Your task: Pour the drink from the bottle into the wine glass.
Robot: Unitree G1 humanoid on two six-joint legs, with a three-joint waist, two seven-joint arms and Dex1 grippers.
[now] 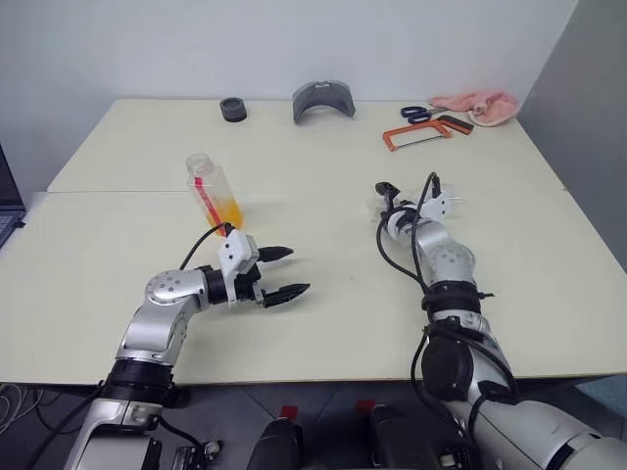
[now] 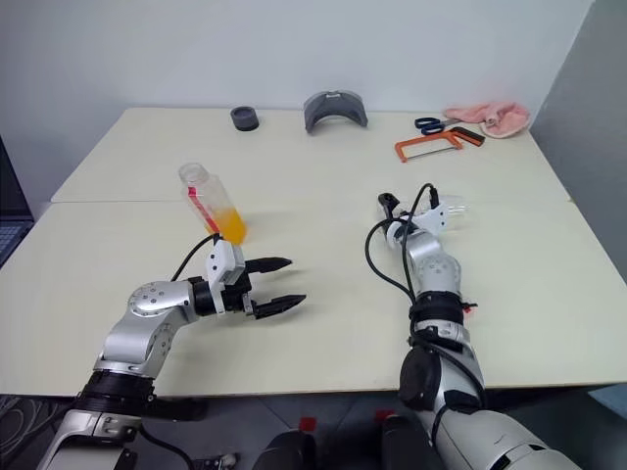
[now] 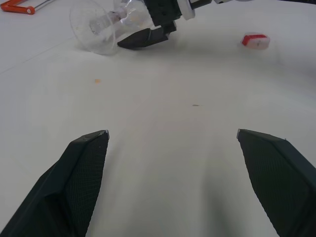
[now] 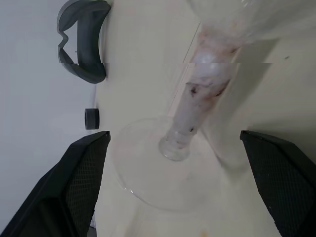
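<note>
The wine glass [image 3: 101,27] is lying on its side on the table [image 1: 323,294], so the right gripper [image 4: 173,148], fingers apart, is straddling its stem, probably to right it. The left gripper [image 1: 279,273] is waiting with fingers spread near the uncapped bottle [image 1: 214,188].

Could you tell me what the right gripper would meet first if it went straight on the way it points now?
Most likely the clear stemmed wine glass lying on its side: its stem and foot sit between the open right gripper fingers, just ahead, though the exact depth is unclear.
</note>
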